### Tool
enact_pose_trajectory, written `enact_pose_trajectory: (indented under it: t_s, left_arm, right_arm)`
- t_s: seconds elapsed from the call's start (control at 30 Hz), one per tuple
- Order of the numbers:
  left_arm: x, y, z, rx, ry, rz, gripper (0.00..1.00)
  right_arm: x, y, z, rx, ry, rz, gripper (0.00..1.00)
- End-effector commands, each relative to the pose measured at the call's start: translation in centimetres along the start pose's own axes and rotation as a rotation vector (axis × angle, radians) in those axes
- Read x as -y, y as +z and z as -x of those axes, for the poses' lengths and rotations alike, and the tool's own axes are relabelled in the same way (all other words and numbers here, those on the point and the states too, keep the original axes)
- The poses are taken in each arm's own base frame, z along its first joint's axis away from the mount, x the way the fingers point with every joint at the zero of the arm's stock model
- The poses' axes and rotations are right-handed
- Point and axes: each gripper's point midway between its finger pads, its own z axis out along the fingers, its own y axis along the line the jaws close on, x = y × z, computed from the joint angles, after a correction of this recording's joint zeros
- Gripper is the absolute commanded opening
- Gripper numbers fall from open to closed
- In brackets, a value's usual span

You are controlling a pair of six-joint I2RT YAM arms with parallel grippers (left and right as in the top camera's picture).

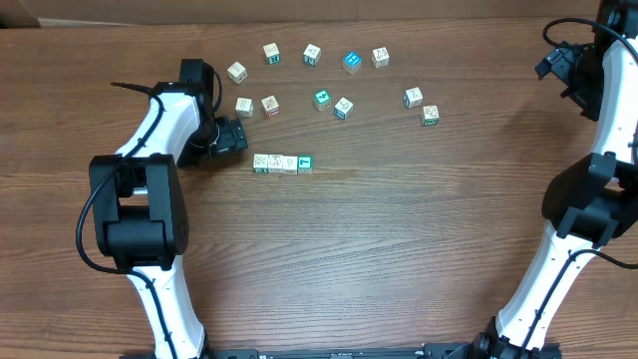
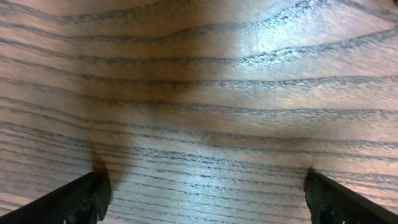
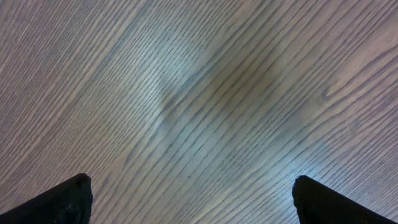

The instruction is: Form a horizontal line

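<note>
The horizontal line (image 1: 282, 164) is a short row of small wooden cubes touching edge to edge near the table's middle, pale-faced with a teal cube (image 1: 305, 164) at its right end. My left gripper (image 1: 231, 137) sits just left of the row, open; in the left wrist view its gripper (image 2: 202, 196) shows wide-apart fingertips (image 2: 84, 199) over bare wood. My right gripper (image 1: 558, 65) hangs at the far right, away from all cubes; the right wrist view shows it (image 3: 189, 199) open with only tabletop between its fingers.
Several loose cubes lie scattered in an arc behind the row: pale ones (image 1: 236, 72), (image 1: 380, 57), a blue one (image 1: 351, 62), a teal one (image 1: 321, 99), and two at the right (image 1: 430, 115). The wooden table (image 1: 399, 249) extends toward the front.
</note>
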Motion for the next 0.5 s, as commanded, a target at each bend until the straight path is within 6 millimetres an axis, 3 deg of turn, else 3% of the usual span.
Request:
enact_pose_trajectory:
  t_s: [0.0,0.23,0.47]
  left_arm:
    - [-0.7,2.1,-1.1,-0.048,-0.006,0.024,0.99]
    - [-1.4,2.3,-1.0,-0.053,-0.025,0.027,1.00]
    - [-4.1,1.2,0.3,-0.024,-0.093,0.024,0.99]
  right_arm:
    - [0.2,-0.7,0.2,0.015,0.001,0.005,1.00]
    - [0.2,-0.7,0.2,0.015,0.001,0.005,1.00]
    - [0.2,-0.7,0.2,0.014,0.001,0.005,1.00]
